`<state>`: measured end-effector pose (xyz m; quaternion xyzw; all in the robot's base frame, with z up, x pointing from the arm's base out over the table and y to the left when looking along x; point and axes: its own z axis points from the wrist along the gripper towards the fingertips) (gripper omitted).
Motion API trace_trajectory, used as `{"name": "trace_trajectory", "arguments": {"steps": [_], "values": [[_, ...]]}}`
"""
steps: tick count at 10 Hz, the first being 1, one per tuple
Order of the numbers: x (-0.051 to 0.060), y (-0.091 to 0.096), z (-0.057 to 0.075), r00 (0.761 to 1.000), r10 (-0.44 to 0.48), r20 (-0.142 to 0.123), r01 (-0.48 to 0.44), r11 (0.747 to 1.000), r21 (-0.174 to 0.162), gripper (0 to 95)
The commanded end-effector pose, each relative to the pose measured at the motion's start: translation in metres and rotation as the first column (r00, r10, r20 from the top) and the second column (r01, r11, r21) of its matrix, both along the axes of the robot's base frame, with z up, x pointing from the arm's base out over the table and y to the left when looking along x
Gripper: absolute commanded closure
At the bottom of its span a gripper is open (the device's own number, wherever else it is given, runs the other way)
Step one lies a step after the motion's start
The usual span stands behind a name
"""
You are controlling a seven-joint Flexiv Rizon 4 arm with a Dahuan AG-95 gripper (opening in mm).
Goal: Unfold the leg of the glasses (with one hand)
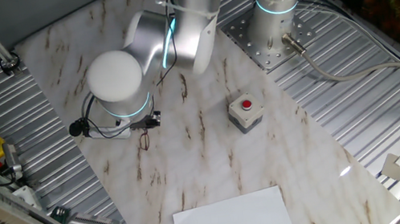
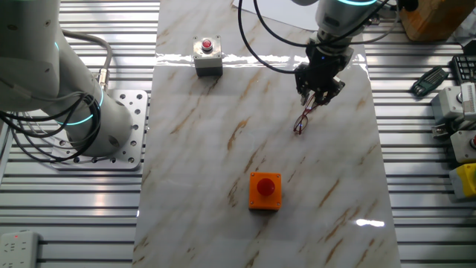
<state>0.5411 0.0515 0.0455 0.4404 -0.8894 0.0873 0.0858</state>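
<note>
The glasses (image 2: 301,124) are a small dark wire frame on the marble tabletop (image 2: 223,149), right of centre in the other fixed view. My gripper (image 2: 314,100) comes down from above, and its fingertips stand close together on the upper end of the thin wire, which looks like the leg (image 2: 308,112). In one fixed view the glasses (image 1: 145,141) show as a thin dark loop just below the wrist, and the gripper's fingers show below the arm's white-capped joint (image 1: 117,77).
A grey button box (image 2: 207,56) with a red button stands at the far side, also seen as the grey button box (image 1: 245,111). An orange box (image 2: 265,190) sits nearer the front. A white sheet (image 1: 235,222) lies at the table edge. The second arm's base (image 2: 74,97) stands to the left.
</note>
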Motion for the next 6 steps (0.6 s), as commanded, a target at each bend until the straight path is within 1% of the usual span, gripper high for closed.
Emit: {"name": "trace_trajectory", "arguments": {"steps": [1,2,3,4,5,6], "values": [[-0.0002,0.0007,-0.0008,0.999,-0.040,-0.015,0.040,0.999,-0.005,76.0],[-0.0002,0.0007,-0.0008,0.998,-0.060,-0.017,0.060,0.998,-0.002,76.0],[-0.0002,0.0007,-0.0008,0.998,-0.061,-0.025,0.061,0.998,-0.007,76.0],[-0.0002,0.0007,-0.0008,0.998,-0.041,-0.037,0.040,0.999,-0.009,76.0],[-0.0002,0.0007,-0.0008,0.998,-0.038,-0.057,0.037,0.999,-0.012,76.0],[-0.0002,0.0007,-0.0008,0.997,-0.041,-0.059,0.040,0.999,-0.006,76.0]]}}
